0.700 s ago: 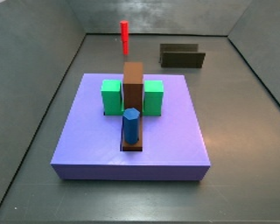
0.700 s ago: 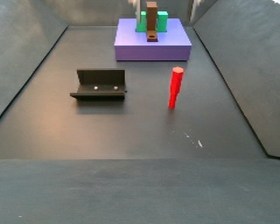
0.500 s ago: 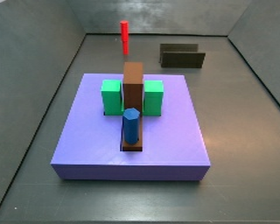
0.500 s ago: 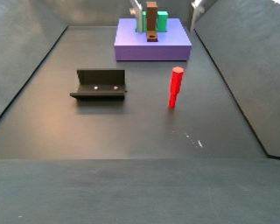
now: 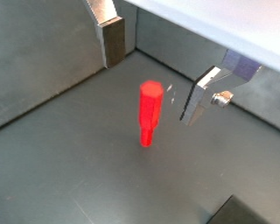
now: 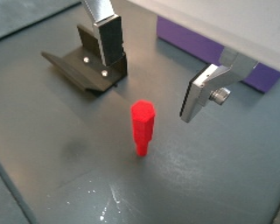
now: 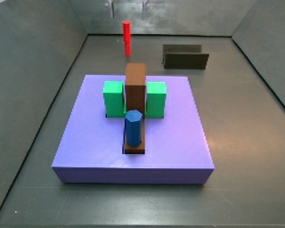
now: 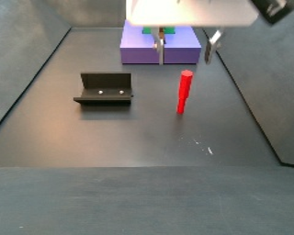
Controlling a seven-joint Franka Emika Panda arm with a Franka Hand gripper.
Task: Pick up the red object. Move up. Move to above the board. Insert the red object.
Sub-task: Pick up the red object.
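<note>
1. Board [image 7: 145, 134] comes first as the biggest thing: a flat lavender-purple slab lying on the dark floor [image 8: 137, 138]. In a side view it stands at the far end [image 8: 161, 48], and one corner of it shows in a wrist view [image 6: 213, 48].
2. On the board there is a long brown bar [image 7: 135, 93] between two green blocks [image 7: 114, 98]; the bar lies along the middle of the board.
3. A blue hexagonal peg [image 7: 133, 127] stands upright at the near end of the brown bar, touching it.
4. The fixture [image 8: 106, 88], a dark L-shaped bracket, stands on the floor well apart from the board. It also shows in a side view [image 7: 185, 57] and in a wrist view [image 6: 87, 66].
5. The gripper [image 5: 157, 59] hangs over the red object; its white body fills the upper edge of a side view [image 8: 186, 11]. It also shows in a wrist view [image 6: 154, 68].
6. The fingers [image 5: 112, 39] are spread wide and released, holding nothing. One silver plate is on each side of the red object, and neither touches it.
7. The red object [image 8: 184, 91] stands upright on the floor, off the board, between the fixture and the side wall. Both wrist views show it under the gap of the fingers [image 5: 150, 112] [image 6: 142, 128]. In a side view it stands behind the board [image 7: 127, 38].
</note>
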